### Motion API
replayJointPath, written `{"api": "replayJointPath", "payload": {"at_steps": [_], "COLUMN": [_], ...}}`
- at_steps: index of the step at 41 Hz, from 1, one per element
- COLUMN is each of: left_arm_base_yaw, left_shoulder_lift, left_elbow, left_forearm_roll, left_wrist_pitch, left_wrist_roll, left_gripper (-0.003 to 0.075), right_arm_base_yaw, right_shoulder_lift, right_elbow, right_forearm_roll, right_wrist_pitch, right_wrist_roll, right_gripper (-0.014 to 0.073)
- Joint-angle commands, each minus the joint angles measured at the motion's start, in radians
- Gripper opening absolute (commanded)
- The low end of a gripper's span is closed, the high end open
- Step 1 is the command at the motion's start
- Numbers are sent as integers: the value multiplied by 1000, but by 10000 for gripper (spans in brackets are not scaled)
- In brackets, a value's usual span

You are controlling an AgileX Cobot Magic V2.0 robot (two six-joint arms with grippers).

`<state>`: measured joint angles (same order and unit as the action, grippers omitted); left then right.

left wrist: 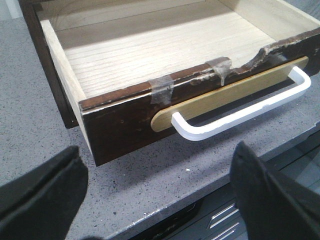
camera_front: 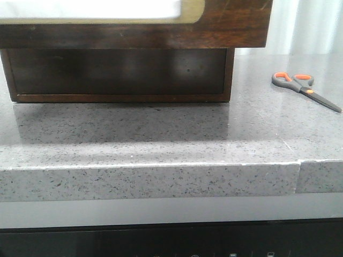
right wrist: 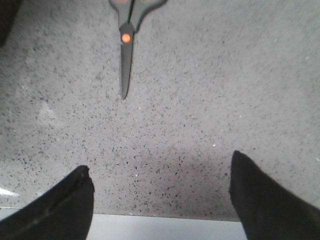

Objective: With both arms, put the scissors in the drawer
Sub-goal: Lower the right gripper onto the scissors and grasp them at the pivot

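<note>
I log: drawer (left wrist: 165,75) pulled out; scissors (camera_front: 303,88) flat near table (camera_front: 161,139) right edge; left end effector (left wrist: 160,190) and right end effector (right wrist: 160,195) both spread, empty.

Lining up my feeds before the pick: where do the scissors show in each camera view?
Front view: scissors lie on the counter, far right, beside the drawer.
Left wrist view: not in it; only the open drawer.
Right wrist view: scissors at the top edge, tip toward the open right gripper.
Shared landmark: the speckled grey counter.

scissors (right wrist: 127,35) handles cut off in right wrist view; drawer (camera_front: 134,24) front cropped in front view
</note>
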<state>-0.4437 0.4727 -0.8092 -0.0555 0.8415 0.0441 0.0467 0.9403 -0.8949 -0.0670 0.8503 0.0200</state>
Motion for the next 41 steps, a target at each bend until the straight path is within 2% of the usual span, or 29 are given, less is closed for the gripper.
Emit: {"api": "replayJointPath", "payload": {"at_steps": [1,14,28,41], "left_arm_base_yaw": [-2,-2,-2,-2], "left_shoulder_lift": [6,6,6,6], "left_elbow": [-32,-32,-32,-32], "left_forearm_roll": [-3,-3,-3,-3], "left_wrist_pitch": [-87,-87,-87,-87], "left_wrist_roll": [-13,-13,-13,-13], "left_gripper": [564,564,564,564], "right_arm_base_yaw": [-8,-8,-8,-8], "right_shoulder_lift": [109,447,684,815], "right_elbow": [-107,-342,-532,-628], "right_forearm_roll": [18,162,166,166], "right_wrist_pitch": [19,105,80,53], "right_wrist_roll": [1,-98,-98,-98], "right_gripper": [582,582,580,580]}}
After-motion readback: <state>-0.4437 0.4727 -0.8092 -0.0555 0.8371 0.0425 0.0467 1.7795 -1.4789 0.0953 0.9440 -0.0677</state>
